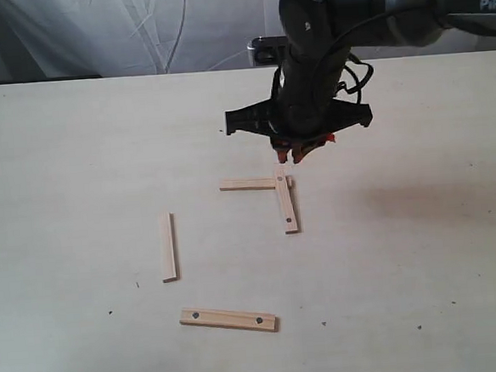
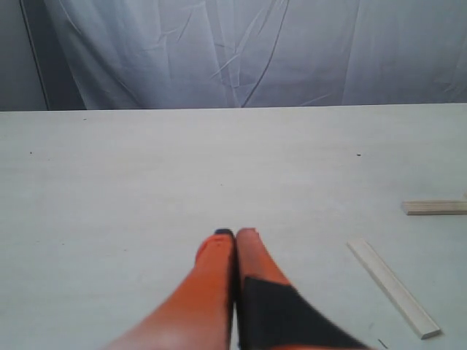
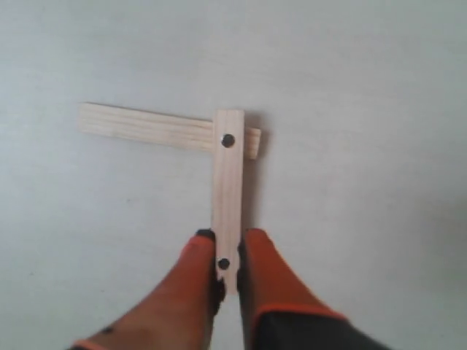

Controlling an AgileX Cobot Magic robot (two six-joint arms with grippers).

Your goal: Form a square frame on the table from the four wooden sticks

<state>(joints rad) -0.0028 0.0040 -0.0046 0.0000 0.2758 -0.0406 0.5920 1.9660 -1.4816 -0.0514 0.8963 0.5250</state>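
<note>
Right wrist view: the right arm's orange fingers (image 3: 206, 251) stand narrowly parted, one holed end of a wide pale-wood strip (image 3: 228, 189) below them; the gap is empty. Beyond the fingertips its other end overlaps a second pale-wood strip (image 3: 146, 125), cornerwise, on the cream bench (image 3: 365, 109). The left arm's orange fingers (image 2: 235, 240) are pressed together, empty; a narrow plain pale-wood strip (image 2: 394, 288) lies beside them.

Left wrist view: plain stick (image 2: 435, 208) cut off by picture edge. Right wrist view: holed stick (image 3: 228, 182) on table, below right end effector (image 3: 228, 238) fingers; no contact.
</note>
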